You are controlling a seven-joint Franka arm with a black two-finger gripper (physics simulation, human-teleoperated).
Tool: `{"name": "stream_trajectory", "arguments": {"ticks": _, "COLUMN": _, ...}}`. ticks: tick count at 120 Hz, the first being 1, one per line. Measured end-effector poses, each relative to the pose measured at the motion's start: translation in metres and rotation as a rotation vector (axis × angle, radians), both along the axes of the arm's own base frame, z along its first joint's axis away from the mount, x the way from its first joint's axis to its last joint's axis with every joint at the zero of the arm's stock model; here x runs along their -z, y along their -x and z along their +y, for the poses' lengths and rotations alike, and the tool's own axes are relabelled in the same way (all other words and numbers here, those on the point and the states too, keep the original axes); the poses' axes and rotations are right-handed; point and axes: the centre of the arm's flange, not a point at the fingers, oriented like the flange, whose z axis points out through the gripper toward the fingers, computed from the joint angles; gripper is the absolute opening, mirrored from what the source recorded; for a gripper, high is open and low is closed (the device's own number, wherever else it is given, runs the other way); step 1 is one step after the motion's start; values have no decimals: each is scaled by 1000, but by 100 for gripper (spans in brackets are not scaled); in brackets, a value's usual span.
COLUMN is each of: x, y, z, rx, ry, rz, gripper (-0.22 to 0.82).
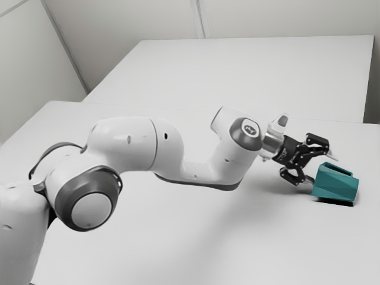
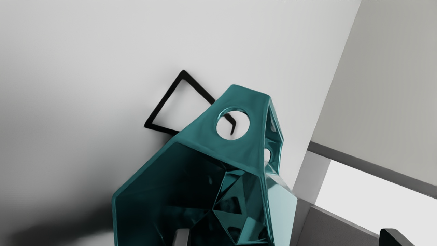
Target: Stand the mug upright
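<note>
Mug (image 1: 335, 185) | right at the pincer (image 1: 322, 168), mouth facing it | pincer spread wide

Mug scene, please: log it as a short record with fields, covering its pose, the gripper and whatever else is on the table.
object: teal faceted mug
pose: not upright, seemingly on its side
mouth: facing the gripper
gripper: open, close to the mug
fingers: wide apart, one in front of or inside the mouth, the other off to one side
also on table: black four-sided outline, partly behind the mug in the wrist view
task status: mug not yet upright
</note>
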Motion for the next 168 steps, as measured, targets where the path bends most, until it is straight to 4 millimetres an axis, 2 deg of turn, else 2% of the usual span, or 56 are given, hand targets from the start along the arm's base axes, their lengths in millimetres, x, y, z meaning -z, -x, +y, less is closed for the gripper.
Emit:
{"name": "stream_trajectory", "arguments": {"ticks": 27, "x": 3, "y": 1, "z": -17, "rx": -8, "ry": 24, "rz": -3, "gripper": 60}}
{"name": "stream_trajectory", "arguments": {"ticks": 49, "x": 6, "y": 2, "z": -16, "rx": -24, "ry": 29, "rz": 7, "gripper": 15}}
{"name": "stream_trajectory", "arguments": {"ticks": 65, "x": 5, "y": 3, "z": -18, "rx": -33, "ry": 40, "rz": 13, "gripper": -3}}
{"name": "stream_trajectory", "arguments": {"ticks": 96, "x": -7, "y": 3, "z": -24, "rx": -43, "ry": 43, "rz": -8, "gripper": -14}}
{"name": "stream_trajectory", "arguments": {"ticks": 104, "x": -20, "y": 2, "z": -23, "rx": -39, "ry": 38, "rz": -29, "gripper": -15}}
{"name": "stream_trajectory", "arguments": {"ticks": 115, "x": -52, "y": 4, "z": -18, "rx": -9, "ry": -2, "rz": -93, "gripper": -16}}
{"name": "stream_trajectory", "arguments": {"ticks": 126, "x": -77, "y": 12, "z": 1, "rx": 19, "ry": -81, "rz": -144, "gripper": -16}}
{"name": "stream_trajectory", "arguments": {"ticks": 146, "x": -104, "y": 27, "z": 45, "rx": 84, "ry": -261, "rz": -225, "gripper": -16}}
{"name": "stream_trajectory", "arguments": {"ticks": 168, "x": -142, "y": 22, "z": 98, "rx": 222, "ry": -521, "rz": -335, "gripper": -17}}
